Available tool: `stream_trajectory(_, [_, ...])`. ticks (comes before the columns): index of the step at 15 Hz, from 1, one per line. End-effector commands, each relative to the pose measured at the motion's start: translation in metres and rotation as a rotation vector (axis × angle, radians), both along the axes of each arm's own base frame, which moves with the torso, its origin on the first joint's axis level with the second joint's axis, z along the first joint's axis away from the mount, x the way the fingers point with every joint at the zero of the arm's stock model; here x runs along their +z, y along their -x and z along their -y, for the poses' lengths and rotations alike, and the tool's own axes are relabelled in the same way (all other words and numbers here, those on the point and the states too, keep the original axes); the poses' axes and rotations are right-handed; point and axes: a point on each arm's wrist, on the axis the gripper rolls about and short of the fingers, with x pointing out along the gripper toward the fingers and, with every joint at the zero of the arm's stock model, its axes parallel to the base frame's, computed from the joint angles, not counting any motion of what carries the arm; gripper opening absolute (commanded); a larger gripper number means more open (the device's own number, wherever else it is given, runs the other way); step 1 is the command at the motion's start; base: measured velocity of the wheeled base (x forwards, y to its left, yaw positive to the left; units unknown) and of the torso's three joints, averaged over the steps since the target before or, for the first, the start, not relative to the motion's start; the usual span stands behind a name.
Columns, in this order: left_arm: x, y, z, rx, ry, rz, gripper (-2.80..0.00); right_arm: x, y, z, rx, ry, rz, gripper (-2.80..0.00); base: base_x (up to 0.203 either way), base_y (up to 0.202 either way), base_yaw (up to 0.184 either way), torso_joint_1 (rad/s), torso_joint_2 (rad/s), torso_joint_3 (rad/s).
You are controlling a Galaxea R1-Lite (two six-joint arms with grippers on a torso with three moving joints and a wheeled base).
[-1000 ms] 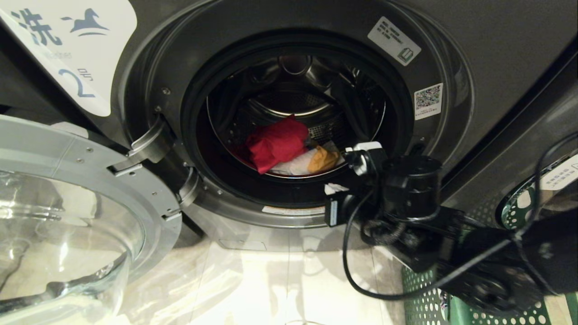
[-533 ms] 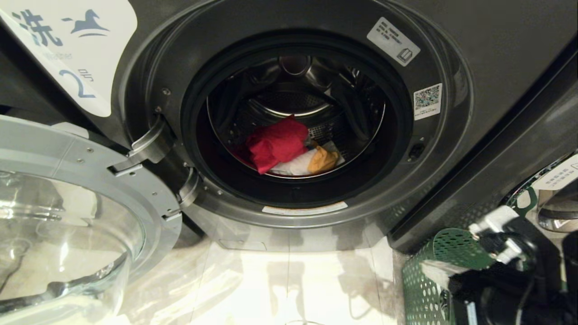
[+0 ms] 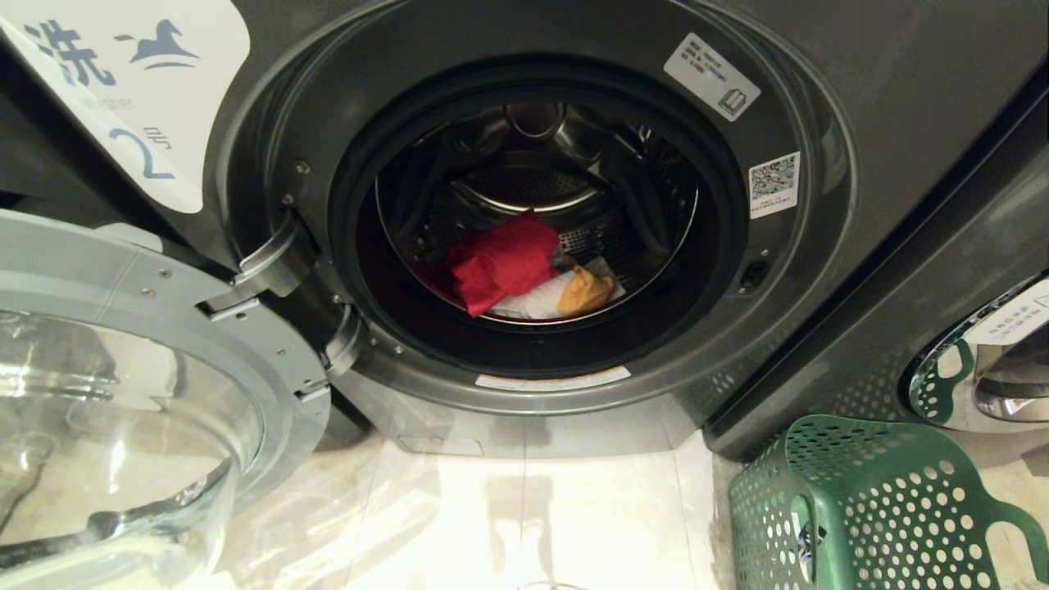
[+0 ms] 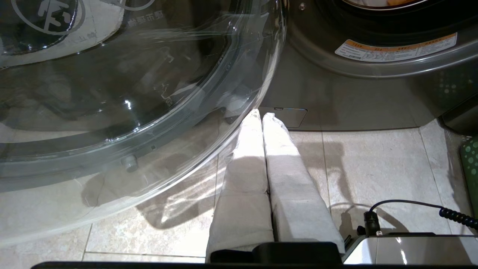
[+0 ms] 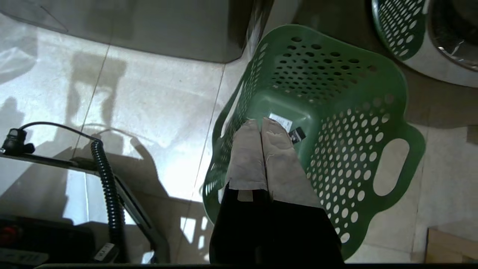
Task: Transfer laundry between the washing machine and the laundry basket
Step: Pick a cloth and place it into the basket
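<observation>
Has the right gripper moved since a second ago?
Yes. It was at the washing machine door opening, then withdrew to the lower right, and has left the head view; it now hangs over the laundry basket.

A dark grey washing machine (image 3: 860,98) is seen across the head view, with a white label (image 3: 131,90) printed in blue at upper left. At the frame's centre, red-pink, white and orange-yellow laundry (image 3: 524,270) is shown. A green laundry basket (image 3: 869,500), patterned with round holes, is seen at lower right on pale beige floor tiles (image 3: 533,524).
</observation>
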Motion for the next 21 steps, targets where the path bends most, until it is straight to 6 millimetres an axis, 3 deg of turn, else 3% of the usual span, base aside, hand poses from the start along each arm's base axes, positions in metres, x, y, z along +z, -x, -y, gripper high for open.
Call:
stream_trajectory(1, [0.0,0.0,0.0,0.001,0.001,-0.001,-2.8,-0.017,0.029,0.004,-0.02,-0.001,0.183,-2.8,0.0,0.0,0.0,0.0,0.0,0.0])
stream_trajectory(4, [0.0,0.0,0.0,0.0,0.0,-0.001,-2.8,-0.037,0.049,0.002,0.002,0.017,0.304,-2.8,0.0,0.0,0.0,0.0,0.0,0.0])
stream_trajectory(6, [0.0,0.0,0.0,0.0,0.002,-0.001,-2.8,-0.045,0.049,0.002,-0.015,-0.061,0.305,-2.8,0.0,0.0,0.0,0.0,0.0,0.0])
stream_trajectory(21, [0.0,0.0,0.0,0.0,0.0,-0.001,-2.8,-0.046,0.048,0.002,-0.072,-0.15,0.296,-2.8,0.0,0.0,0.0,0.0,0.0,0.0])
